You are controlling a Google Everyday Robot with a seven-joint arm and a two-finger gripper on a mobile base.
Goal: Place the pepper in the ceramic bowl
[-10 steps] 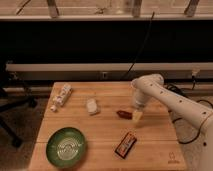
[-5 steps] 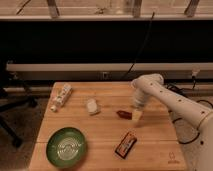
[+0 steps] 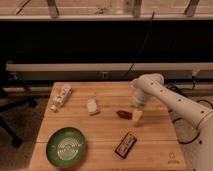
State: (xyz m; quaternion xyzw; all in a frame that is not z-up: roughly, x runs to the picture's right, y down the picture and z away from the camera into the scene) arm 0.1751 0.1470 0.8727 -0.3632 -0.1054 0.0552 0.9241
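Gripper point(image 3: 137, 116) sits low over the desk point(image 3: 100, 130), right of centre; how far open it is, I cannot tell. The ceramic bowl point(image 3: 66, 146) waits near the front corner, well apart. The pepper point(image 3: 122, 114) lies just beside the gripper: grasping seems in hand, then a lift and carry across bare wood, clear of the snack bar point(image 3: 125, 144).

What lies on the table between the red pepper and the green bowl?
Only bare wood of the table, in the camera view. The pepper lies beside the gripper; the green bowl sits at the front left.
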